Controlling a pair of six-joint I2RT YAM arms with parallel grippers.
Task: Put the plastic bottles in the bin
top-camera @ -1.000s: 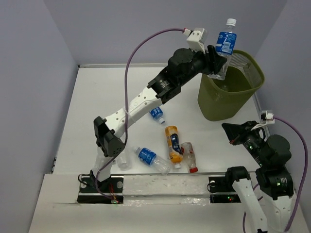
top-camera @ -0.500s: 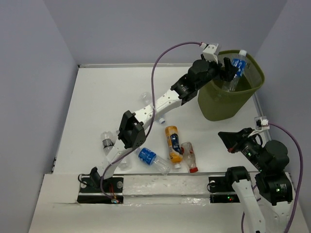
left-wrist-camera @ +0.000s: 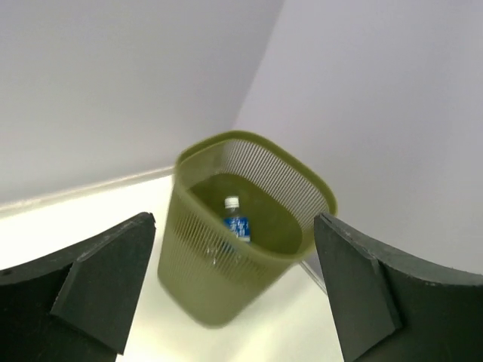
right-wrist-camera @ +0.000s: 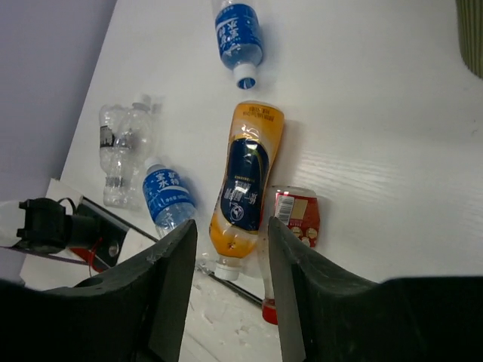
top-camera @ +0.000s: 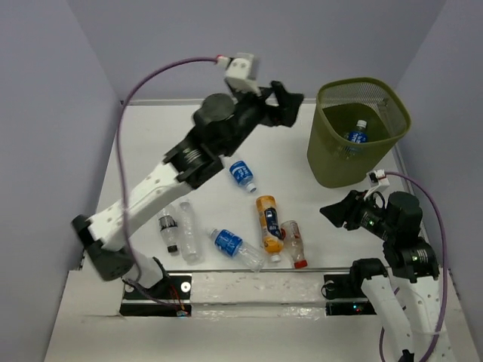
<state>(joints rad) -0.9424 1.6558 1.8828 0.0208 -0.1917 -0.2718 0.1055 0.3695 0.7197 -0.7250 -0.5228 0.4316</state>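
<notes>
The white counter [top-camera: 151, 136] carries the green bin [top-camera: 332, 162] at its far right corner, with one blue-labelled bottle [top-camera: 355, 137] already inside. Our left claw [top-camera: 293, 105] hangs wide and empty just beside the bin. Our right claw [top-camera: 330, 211] is partly spread, holding nothing, above the loose bottles. We judge the next pick is due: lower it around the orange bottle [top-camera: 268, 221].
</notes>
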